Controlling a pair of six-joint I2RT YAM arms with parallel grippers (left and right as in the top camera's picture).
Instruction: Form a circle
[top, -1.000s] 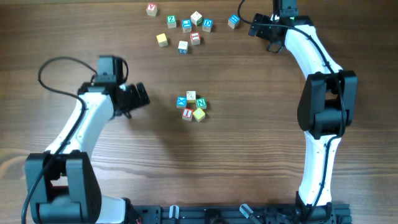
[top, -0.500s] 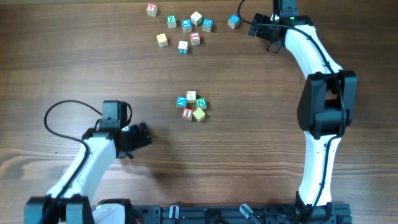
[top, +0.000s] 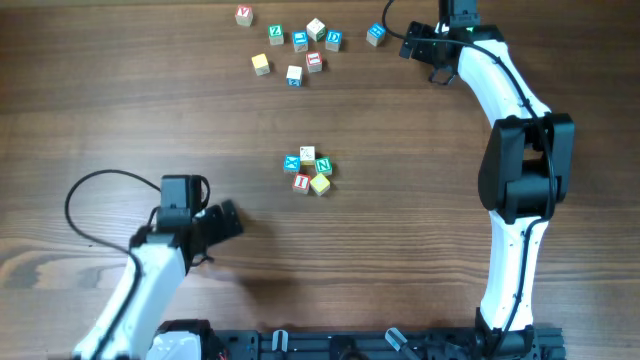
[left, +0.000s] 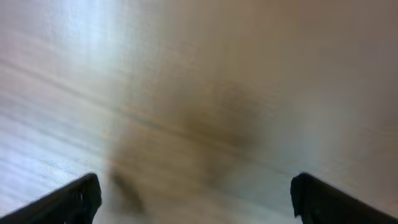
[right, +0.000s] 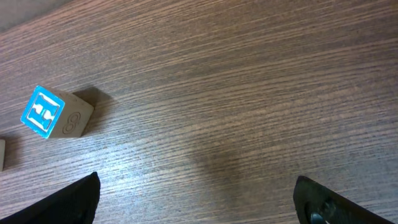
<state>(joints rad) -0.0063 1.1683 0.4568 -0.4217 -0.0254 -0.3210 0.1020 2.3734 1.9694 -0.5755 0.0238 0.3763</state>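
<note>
Overhead, the circle of five small blocks sat at the middle of the table, well apart from the left gripper and right gripper. Both had jaws spread wide, holding nothing.

Open left hand; open right hand.

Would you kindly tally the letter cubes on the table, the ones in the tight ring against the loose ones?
Cubes in the circle: 5
Loose cubes: 9
Total: 14
</note>
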